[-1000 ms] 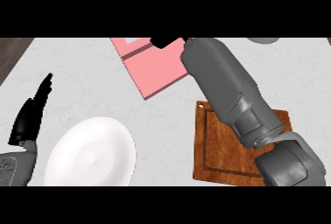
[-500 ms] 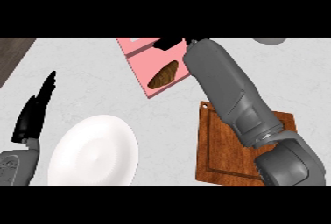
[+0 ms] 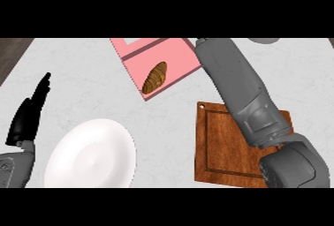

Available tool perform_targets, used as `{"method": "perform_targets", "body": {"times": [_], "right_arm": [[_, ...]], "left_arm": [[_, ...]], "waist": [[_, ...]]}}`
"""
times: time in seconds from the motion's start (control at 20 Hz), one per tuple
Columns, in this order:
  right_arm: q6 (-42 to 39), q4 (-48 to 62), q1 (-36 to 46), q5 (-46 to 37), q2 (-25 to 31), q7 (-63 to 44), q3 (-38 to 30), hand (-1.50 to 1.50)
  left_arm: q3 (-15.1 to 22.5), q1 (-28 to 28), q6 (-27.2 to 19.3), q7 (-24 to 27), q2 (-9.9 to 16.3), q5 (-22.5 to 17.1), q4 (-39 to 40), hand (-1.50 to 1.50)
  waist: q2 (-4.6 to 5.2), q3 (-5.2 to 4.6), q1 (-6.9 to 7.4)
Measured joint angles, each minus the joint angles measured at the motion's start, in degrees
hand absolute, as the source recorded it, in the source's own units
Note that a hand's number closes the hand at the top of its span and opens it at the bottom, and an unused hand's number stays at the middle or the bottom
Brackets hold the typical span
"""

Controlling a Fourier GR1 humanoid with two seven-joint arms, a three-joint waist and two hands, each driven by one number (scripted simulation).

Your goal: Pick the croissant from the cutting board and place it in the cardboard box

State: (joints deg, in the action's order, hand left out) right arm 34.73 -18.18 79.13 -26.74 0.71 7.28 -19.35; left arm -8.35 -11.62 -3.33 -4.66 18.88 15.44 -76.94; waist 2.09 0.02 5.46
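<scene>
Croissant (image 3: 154, 77) lodged in pink box (image 3: 179, 55); left robot hand (image 3: 27, 115) held open, fingers straight; right robot hand's state undeterminable, hidden above frame.

Croissant (image 3: 154, 77) lies in the box (image 3: 179, 53), behind cutting board (image 3: 222, 150) and plate (image 3: 91, 154).

Counter top (image 3: 98, 88) is filling nearly the whole head view: pale grey-white surface with faint marbled veining, lighting falling evenly across it, no strong shadows showing. Dark brown wood-grain strip (image 3: 13, 53) is showing at the upper left corner, beyond the counter's slanted edge; cannot tell whether floor or cabinet. 1 grey rounded object (image 3: 264, 40) is sitting cut off at the top edge, right side.
</scene>
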Motion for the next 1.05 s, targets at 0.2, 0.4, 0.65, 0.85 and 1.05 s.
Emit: {"method": "perform_targets", "body": {"times": [0.2, 0.4, 0.65, 0.85, 1.05], "right_arm": [[-3.0, -0.9, -1.9, 4.2, 1.8, 6.0, -3.6, -1.5], [-6.3, -1.0, -4.2, 6.9, 5.0, 9.0, -6.0, -1.5], [-10.1, -1.8, -8.2, 8.7, 9.1, 11.0, -6.9, -1.5], [-14.7, -3.1, -13.1, 9.8, 13.1, 13.5, -7.0, -1.5], [-20.9, -5.2, -17.3, 10.3, 17.0, 13.7, -5.8, -1.5]], "left_arm": [[-0.6, 1.4, -0.6, 0.6, -0.3, 0.0, 0.5, 0.0], [-1.0, 2.6, -1.3, 0.7, -0.5, 0.2, 0.5, 0.0], [-1.9, 4.1, -0.9, 0.0, -0.1, 0.0, -0.9, 0.0], [-2.5, 5.9, -1.4, 1.5, -0.4, 0.0, -0.8, 0.0], [-3.3, 5.3, -0.9, 0.6, 0.3, -0.2, -0.7, 0.0]], "waist": [[-0.43, 0.0, -1.25], [-0.99, 0.0, -2.62], [-1.55, -0.01, -3.85], [-1.78, 0.0, -4.54], [-2.0, -0.01, -5.16]]}}
